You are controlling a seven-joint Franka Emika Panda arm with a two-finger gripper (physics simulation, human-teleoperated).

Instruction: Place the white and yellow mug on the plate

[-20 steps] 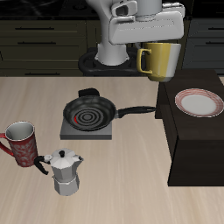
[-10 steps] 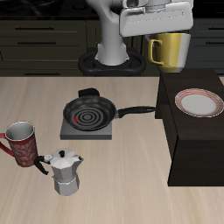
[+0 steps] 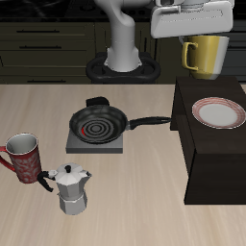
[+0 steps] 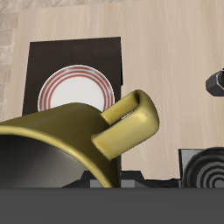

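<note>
My gripper is shut on the white and yellow mug, an olive-yellow mug with a loop handle, and holds it high in the air, above and a little behind the plate. The plate, round and white with a reddish-pink rim ring, lies on a dark raised box. In the wrist view the mug fills the near field, its handle sticking out, and the plate shows beyond it on the dark box. My fingertips show at the bottom edge there.
A black frying pan with a grey spiral sits on a small stove mid-table, its handle pointing toward the box. A red patterned mug and a metal moka pot stand nearer the table's front edge.
The gripper has carried the mug sideways from beside the robot's base toward the box, and slightly higher, so it now hangs above the plate's back side.
</note>
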